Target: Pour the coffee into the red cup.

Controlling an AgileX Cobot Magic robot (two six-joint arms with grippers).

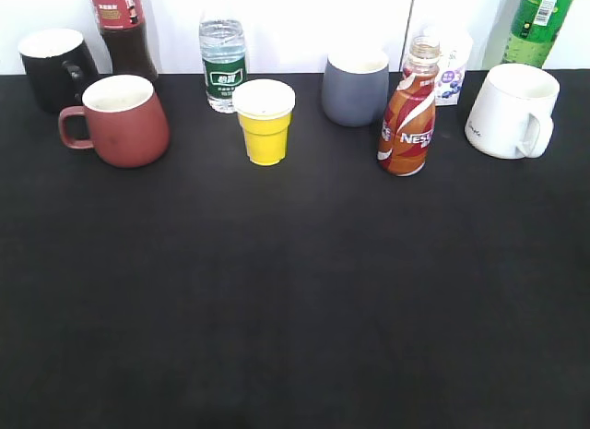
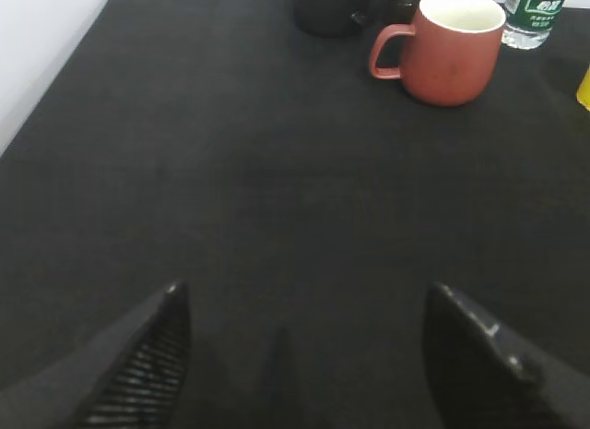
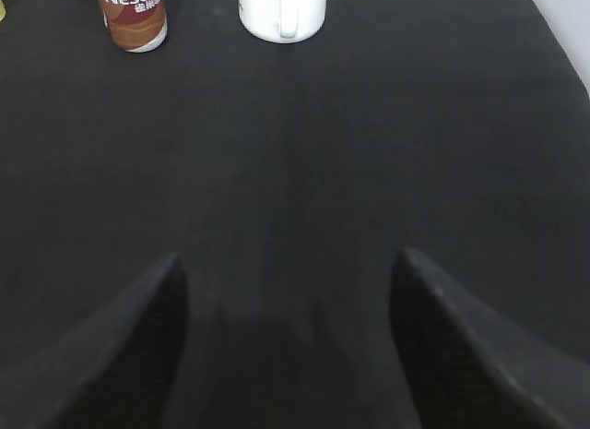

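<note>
Black table cloth [image 1: 295,309] fills the near field in every view and carries no object close to either gripper. Both arms are absent from the exterior view and appear only in their own wrist views.

Right gripper [image 3: 288,355]: jaws spread wide, nothing between them, high over bare cloth. The coffee [image 3: 135,17] stands ahead and to the left of this gripper, well apart from it, with the white mug [image 3: 283,12] just beside it on the right. In the exterior view the coffee [image 1: 407,111] stands upright, long axis vertical, neck uncapped as far as can be judged. It sits on the right half of the table, so the right arm is judged the nearer one for the pick. A side grasp across the waisted body is the likely approach.

Left gripper [image 2: 304,355]: jaws likewise apart and empty. The red cup [image 2: 452,46] stands ahead and to the right, well apart, mouth up, handle pointing left. In the exterior view the red cup [image 1: 122,120] sits at far left, so the bottle must cross the yellow cup [image 1: 264,121] and grey mug [image 1: 356,88] to reach it.

Legible writing:
- Coffee wrap: "NES…" in the exterior view, "NESCA…" in the right wrist view.
- Water bottle [image 1: 223,65]: green label, characters unreadable.
- Dark bottle [image 1: 121,28]: red label, unreadable.
- Green bottle [image 1: 539,23]: text too small to read.
</note>
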